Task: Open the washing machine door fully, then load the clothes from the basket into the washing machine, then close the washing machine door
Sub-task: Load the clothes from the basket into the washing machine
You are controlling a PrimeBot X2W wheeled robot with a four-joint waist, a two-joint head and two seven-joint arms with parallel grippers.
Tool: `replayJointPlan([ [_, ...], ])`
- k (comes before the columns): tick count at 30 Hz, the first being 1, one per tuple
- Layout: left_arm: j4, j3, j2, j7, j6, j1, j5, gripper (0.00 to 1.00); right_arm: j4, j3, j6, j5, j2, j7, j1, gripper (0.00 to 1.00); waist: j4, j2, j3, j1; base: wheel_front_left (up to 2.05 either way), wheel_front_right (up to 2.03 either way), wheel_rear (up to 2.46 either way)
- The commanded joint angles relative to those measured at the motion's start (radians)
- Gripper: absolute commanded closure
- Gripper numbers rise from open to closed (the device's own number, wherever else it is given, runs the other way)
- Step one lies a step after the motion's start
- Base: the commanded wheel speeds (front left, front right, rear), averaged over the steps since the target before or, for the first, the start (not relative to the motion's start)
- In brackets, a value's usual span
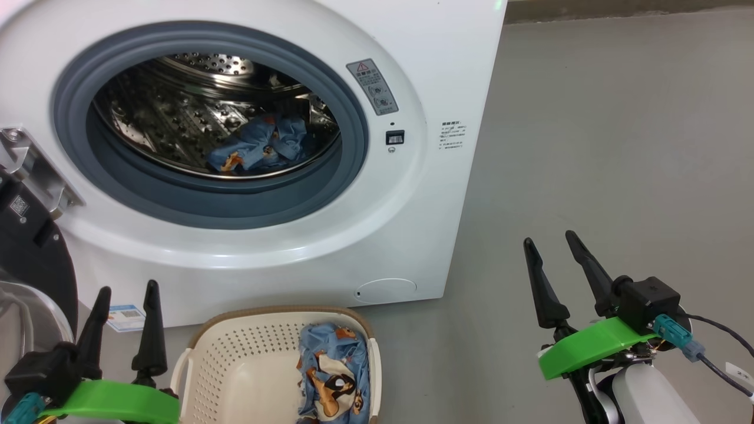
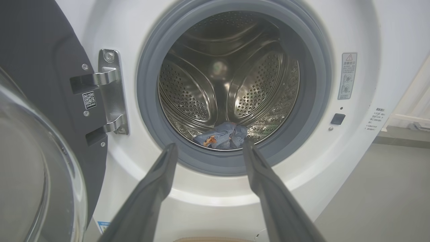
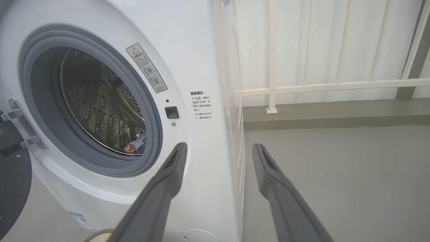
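Loading under way at the washing machine (image 1: 447,70): the washing machine door (image 1: 29,247) stands swung wide on its metal hinge (image 1: 35,171), off to the outer side of the left pincer (image 1: 128,287); both pincers hang spread and empty, fingers pointing at the machine's front.

One piece of the clothes (image 1: 259,147) already lies low in the steel drum (image 1: 165,112), ahead of and above the left pincer; another blue printed piece (image 1: 333,371) sits crumpled in the basket (image 1: 235,347), just beside the left pincer on its inner side, against the basket wall that faces the right pincer (image 1: 549,237); that pincer waits well apart over the bare floor (image 1: 589,147).

The step in hand looks to be fetching that remaining garment. It would go best with a pincer coming straight down onto the raised bunch of fabric, clear of the perforated wall and brown rim, and closing on a thick fold rather than a loose edge; the basket looks light, so a lift straight up should keep it from dragging along. The carry should clear the grey-blue gasket (image 1: 353,147) and let go deep in the drum, so no cloth trails over the lip to foul the door.
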Motion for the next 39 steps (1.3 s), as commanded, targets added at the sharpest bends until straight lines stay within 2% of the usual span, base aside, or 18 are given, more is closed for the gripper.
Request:
replayJointPlan([
  [1,-0.028,0.043,0.028,-0.006,0.002,-0.022,0.007,0.00,-0.020,0.026,0.005,-0.002,-0.004,-0.008,-0.018,0.00,0.000,0.0000,0.000,0.0000,0.00,0.00,0.00],
  [25,-0.017,0.042,0.020,-0.004,-0.017,-0.033,0.002,0.00,-0.017,0.031,0.005,0.001,-0.005,-0.008,-0.025,0.00,-0.013,0.0000,0.048,0.0000,0.00,0.00,0.00],
  [32,0.014,0.019,0.015,0.005,-0.046,-0.053,-0.008,0.00,-0.026,0.024,0.005,-0.002,-0.004,-0.008,-0.032,0.00,-0.027,0.0000,0.095,0.0000,0.00,0.00,0.00],
  [39,0.096,-0.010,0.014,0.020,-0.104,-0.114,-0.025,0.00,-0.046,0.023,0.005,0.005,-0.004,-0.008,-0.046,0.00,-0.042,0.0000,0.180,0.0000,0.00,0.00,0.00],
])
